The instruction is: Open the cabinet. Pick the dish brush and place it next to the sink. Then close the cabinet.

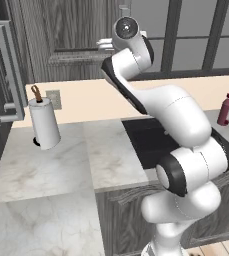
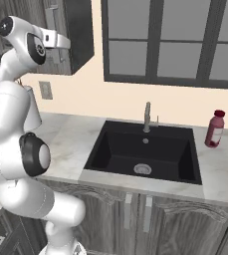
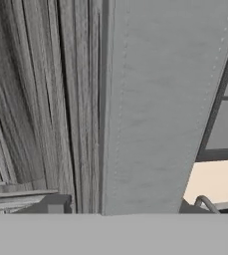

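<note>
Arm raised to the cabinet [image 1: 71, 30] at 11 o'clock above the sink [image 2: 145, 149], jaws' state indiscernible; the rigid hinged door should swing lightly if hooked by its smooth, possibly slippery bar handle [image 3: 145, 104].

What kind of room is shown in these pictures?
Most likely a kitchen: a black sink with a faucet is set in a marble counter, a paper towel roll stands nearby, and wall cabinets hang above.

Paper towel roll [image 1: 44, 125], red bottle [image 2: 215, 129]
</note>
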